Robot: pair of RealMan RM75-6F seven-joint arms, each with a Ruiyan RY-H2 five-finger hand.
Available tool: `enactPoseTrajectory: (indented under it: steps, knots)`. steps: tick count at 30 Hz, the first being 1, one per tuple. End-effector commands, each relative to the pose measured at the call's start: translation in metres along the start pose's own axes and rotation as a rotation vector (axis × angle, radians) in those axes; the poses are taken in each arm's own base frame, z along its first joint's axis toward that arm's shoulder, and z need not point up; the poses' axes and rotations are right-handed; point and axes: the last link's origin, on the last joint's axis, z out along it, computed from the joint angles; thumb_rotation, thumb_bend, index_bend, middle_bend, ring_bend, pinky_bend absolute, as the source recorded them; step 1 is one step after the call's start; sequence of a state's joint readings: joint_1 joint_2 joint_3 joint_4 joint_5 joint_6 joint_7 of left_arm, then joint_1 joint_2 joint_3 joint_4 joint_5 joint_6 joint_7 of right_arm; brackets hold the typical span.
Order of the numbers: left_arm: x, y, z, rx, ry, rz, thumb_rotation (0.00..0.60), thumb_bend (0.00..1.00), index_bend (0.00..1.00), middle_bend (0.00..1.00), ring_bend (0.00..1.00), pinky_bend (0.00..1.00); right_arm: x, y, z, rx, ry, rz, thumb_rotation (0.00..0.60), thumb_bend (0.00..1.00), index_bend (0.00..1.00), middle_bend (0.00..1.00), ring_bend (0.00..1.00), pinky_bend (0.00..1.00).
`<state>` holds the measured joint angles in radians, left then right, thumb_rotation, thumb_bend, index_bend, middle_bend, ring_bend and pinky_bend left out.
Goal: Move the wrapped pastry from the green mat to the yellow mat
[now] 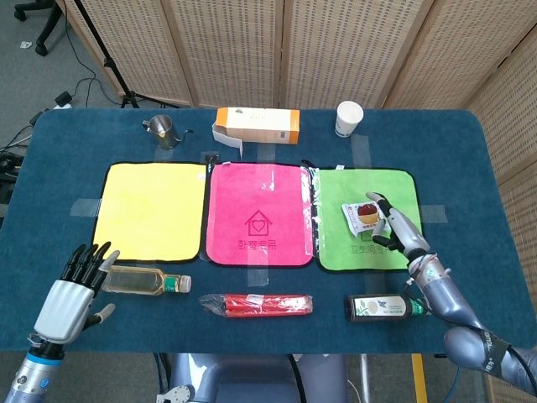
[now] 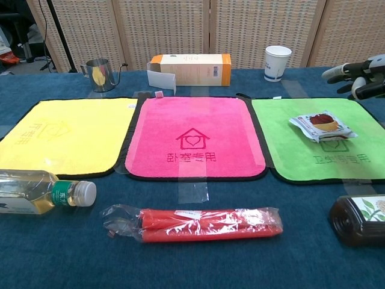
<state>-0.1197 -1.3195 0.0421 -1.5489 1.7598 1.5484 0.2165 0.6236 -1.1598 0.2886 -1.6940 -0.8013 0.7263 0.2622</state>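
The wrapped pastry point(image 1: 363, 216) on the green mat point(image 1: 336, 243) looks light, soft and crinkly. Your right hand point(image 1: 393, 227) hovers open and empty; pinch the wrapper's edge gently.

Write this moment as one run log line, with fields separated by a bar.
phase: reach | right hand: open above wrapped pastry, no grip | pastry: on green mat | left hand: open beside bottle | yellow mat: bare
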Motion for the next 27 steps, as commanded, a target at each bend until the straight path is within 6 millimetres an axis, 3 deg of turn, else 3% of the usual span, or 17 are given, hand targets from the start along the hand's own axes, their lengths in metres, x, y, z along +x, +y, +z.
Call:
enactPoseTrajectory:
  steps: [1, 27]
  knots:
    - [0.0, 0.0, 0.0, 0.0, 0.001, 0.001, 0.6, 0.09, 0.0, 0.0, 0.0, 0.0, -0.002, 0.006, 0.007, -0.027, -0.011, -0.011, 0.6, 1.0, 0.02, 0.0, 0.0, 0.0]
    - [-0.001, 0.005, -0.003, -0.021, -0.003, -0.001, 0.6, 0.09, 0.0, 0.0, 0.0, 0.0, 0.004, 0.042, 0.018, -0.112, -0.012, 0.003, 0.6, 1.0, 0.02, 0.0, 0.0, 0.0]
